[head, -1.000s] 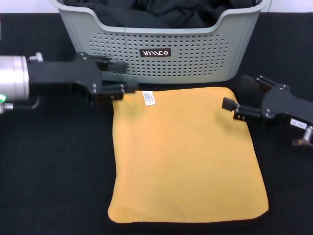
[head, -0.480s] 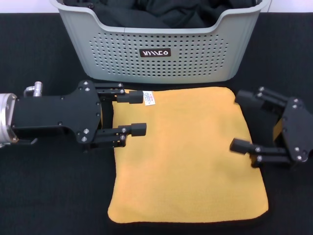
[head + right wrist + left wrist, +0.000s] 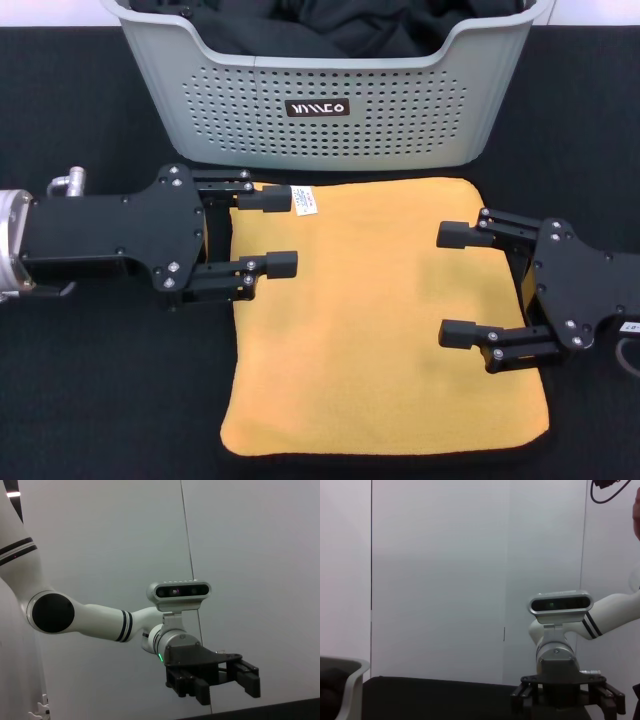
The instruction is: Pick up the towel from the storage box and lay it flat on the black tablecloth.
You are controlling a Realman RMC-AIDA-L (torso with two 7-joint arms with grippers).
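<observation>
An orange towel (image 3: 380,320) lies spread flat on the black tablecloth (image 3: 110,380), just in front of the light grey storage box (image 3: 330,95). My left gripper (image 3: 280,232) hovers open over the towel's left edge, near its white label (image 3: 303,201). Over the towel's right edge my right gripper (image 3: 458,283) is open too, with nothing between its fingers. The right wrist view shows the left gripper (image 3: 222,682) from across the table, and the left wrist view shows the right gripper (image 3: 567,700) the same way.
Dark folded fabric (image 3: 330,25) fills the storage box at the back. A pale wall (image 3: 445,580) stands behind the table in both wrist views. A corner of the storage box (image 3: 352,680) shows in the left wrist view.
Both grippers have moved away from the towel's far corners and turned so their open fingers lie flat over it. The right gripper moved inward over the towel in the last half second.
</observation>
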